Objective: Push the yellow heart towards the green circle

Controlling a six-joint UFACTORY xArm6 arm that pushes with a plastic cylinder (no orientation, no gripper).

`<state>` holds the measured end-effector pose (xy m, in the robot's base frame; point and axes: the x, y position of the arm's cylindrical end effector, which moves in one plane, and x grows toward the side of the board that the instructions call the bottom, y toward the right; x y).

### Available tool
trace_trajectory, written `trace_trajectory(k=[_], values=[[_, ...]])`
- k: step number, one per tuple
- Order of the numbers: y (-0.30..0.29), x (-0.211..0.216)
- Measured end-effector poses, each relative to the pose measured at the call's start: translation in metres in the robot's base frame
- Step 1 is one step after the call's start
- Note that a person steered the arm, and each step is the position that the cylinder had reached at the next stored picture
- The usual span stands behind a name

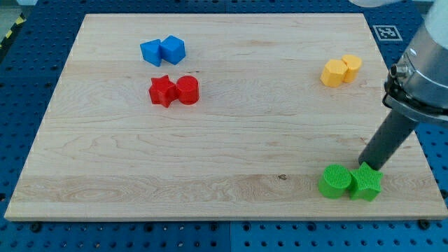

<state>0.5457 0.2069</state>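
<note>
Tip (368, 165) of my dark rod end effector, which has nothing to open or hold, touches green plastic star block (366, 183) at its 12 o'clock | green plastic circle block (336, 180) touching star at 9 o'clock | yellow plastic heart block (334, 73) well apart at 12 o'clock on wooden table (224, 161), touching yellow plastic hexagon-like block (351, 66).

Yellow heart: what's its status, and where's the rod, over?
My tip at green pair, view's bottom right. Yellow heart untouched, upper right. Green circle below; path clear.
</note>
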Motion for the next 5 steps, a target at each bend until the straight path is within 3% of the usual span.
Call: trace_trajectory(k=[1,2,3,5], values=[[0.002,-0.035],[0.041,-0.036],[0.076,-0.088],[0.067,-0.195]])
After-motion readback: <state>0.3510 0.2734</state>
